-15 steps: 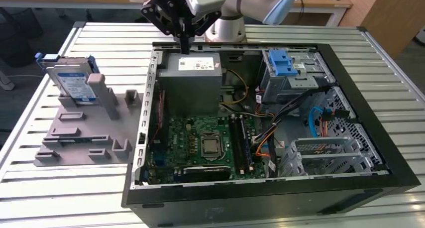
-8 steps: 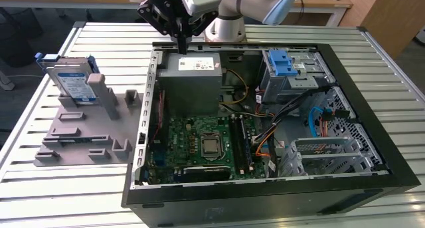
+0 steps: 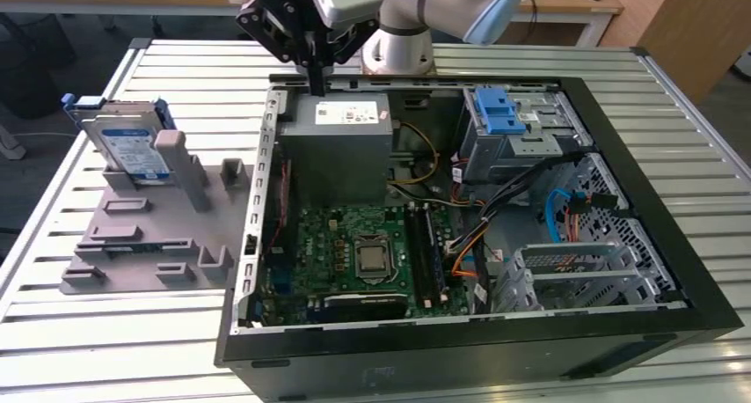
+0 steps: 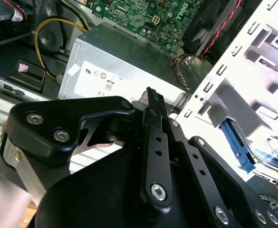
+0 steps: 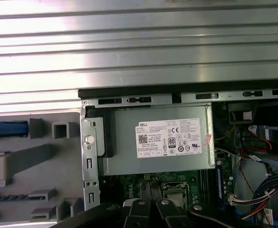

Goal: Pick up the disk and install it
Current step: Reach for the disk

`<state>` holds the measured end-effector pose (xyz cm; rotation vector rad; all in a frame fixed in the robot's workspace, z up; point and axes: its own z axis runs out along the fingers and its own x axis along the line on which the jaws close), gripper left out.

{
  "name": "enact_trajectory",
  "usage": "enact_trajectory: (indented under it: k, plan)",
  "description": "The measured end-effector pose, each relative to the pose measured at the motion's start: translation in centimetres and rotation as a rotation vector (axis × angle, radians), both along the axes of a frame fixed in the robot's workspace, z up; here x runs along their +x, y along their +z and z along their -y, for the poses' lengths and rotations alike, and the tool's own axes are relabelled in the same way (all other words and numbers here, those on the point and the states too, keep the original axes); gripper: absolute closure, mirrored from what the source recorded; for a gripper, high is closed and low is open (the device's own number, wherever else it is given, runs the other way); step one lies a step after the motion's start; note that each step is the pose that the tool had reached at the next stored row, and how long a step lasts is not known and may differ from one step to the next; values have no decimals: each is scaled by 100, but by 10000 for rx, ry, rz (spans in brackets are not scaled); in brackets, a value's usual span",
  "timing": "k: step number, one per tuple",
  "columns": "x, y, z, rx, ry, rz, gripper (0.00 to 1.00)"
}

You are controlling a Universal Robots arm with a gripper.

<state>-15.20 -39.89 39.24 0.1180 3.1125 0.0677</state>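
Note:
The disk (image 3: pixel 127 144) stands on edge in a grey holder (image 3: pixel 141 236) at the exterior view's left, outside the computer case; its white-and-blue label faces the camera and a blue rail frame runs round it. My gripper (image 3: pixel 317 88) hangs over the far edge of the open case, just above the grey power supply (image 3: pixel 338 137) and well to the right of the disk. Its black fingers are shut together with nothing between them. In the second wrist view the closed fingertips (image 4: pixel 151 95) point at the power supply (image 4: pixel 115 61).
The open black tower case (image 3: pixel 657 201) lies on a slatted metal table (image 3: pixel 176 60). Inside are the green motherboard (image 3: pixel 352 253), a drive cage with a bright blue latch (image 3: pixel 499 113), a lower metal cage (image 3: pixel 575 275) and loose cables (image 3: pixel 564 209).

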Motion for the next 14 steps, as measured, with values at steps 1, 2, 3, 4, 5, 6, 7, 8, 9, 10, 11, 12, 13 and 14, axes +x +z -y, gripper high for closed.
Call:
enact_trajectory:
  k: [1,2,3,4,5,6,7,8,9,10,11,12,13,14]
  plan:
    - [-7,-1,0,0,0,0,89]
    - [-16,-1,0,-1,0,-1,89]
    - [-23,-1,0,0,0,0,89]
    - [-28,-2,0,0,0,-1,89]
    - [-34,-2,0,0,0,-1,89]
    - [-39,-2,0,-1,1,-2,89]
    - [-45,-2,0,0,0,-1,89]
    - [-50,-3,0,0,0,-2,89]
    - [-55,-3,0,-1,0,-2,89]
    - [-60,-3,0,0,0,-2,89]
    - [-65,-3,0,-1,0,-2,89]
    - [-70,-4,0,0,0,-1,89]
    - [-76,-4,0,-1,1,-2,89]
    - [-82,-4,0,-1,1,-2,89]
